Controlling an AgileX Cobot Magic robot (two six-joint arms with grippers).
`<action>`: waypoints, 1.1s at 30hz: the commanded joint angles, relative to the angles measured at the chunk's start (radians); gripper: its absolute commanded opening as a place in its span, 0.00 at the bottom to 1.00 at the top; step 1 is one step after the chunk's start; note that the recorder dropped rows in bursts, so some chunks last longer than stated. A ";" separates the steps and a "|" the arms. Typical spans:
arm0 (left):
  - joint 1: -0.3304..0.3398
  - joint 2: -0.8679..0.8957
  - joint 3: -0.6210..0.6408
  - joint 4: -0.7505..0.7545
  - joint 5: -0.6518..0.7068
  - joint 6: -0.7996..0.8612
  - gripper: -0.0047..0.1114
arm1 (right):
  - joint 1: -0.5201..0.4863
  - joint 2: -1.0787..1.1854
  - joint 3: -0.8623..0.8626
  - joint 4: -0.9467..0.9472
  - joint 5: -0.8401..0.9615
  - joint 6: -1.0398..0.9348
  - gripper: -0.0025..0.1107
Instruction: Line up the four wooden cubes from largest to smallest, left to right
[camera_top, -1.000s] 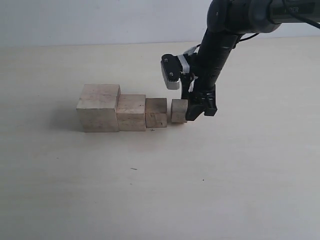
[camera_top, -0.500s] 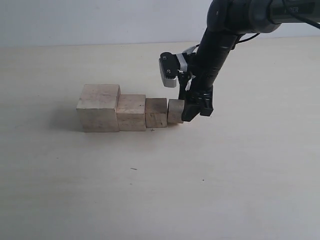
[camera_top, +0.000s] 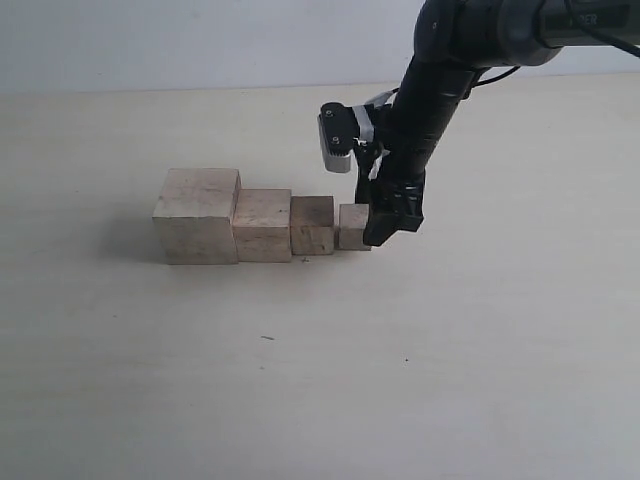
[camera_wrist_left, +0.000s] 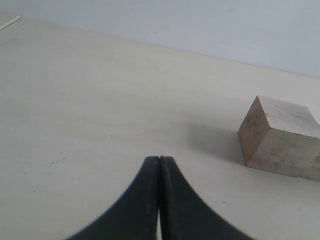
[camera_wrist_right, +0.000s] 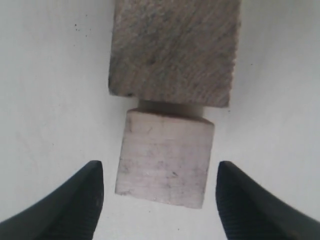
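Pale raw wood fills the middle of the exterior view, where four cubes stand in one row on the light table and the right pincer comes down from above at the small end of that row. The smallest cube sits right at its tips, partly hidden behind the dark arm. The third cube comes next beyond it, then the second cube, and the largest cube stands farthest from the pincer. The three bigger cubes touch side to side, and from this angle we cannot tell how wide the jaws are spread. In the left wrist view the left pincer is clenched, its two black tips pressed flat together with nothing between them. We see bare tabletop ahead of it, and the largest cube stands well ahead and off to one side, one corner turned toward the camera. In the right wrist view the right pincer is released. Its fingers flank the smallest cube, one on each side, and we see a strip of table between each finger and the wood, so neither touches it. The cube sits slightly askew between the jaws, and just beyond it lies the darker top of the third cube. The two are very close, but we cannot tell whether they touch.
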 joint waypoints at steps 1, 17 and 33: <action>-0.006 -0.005 0.003 0.000 -0.012 0.003 0.04 | 0.001 -0.014 -0.007 0.010 -0.004 0.041 0.58; -0.006 -0.005 0.003 0.000 -0.012 0.003 0.04 | -0.003 -0.061 0.037 -0.195 -0.023 0.343 0.57; -0.006 -0.005 0.003 0.000 -0.012 0.003 0.04 | -0.003 -0.015 0.040 -0.096 -0.157 0.343 0.57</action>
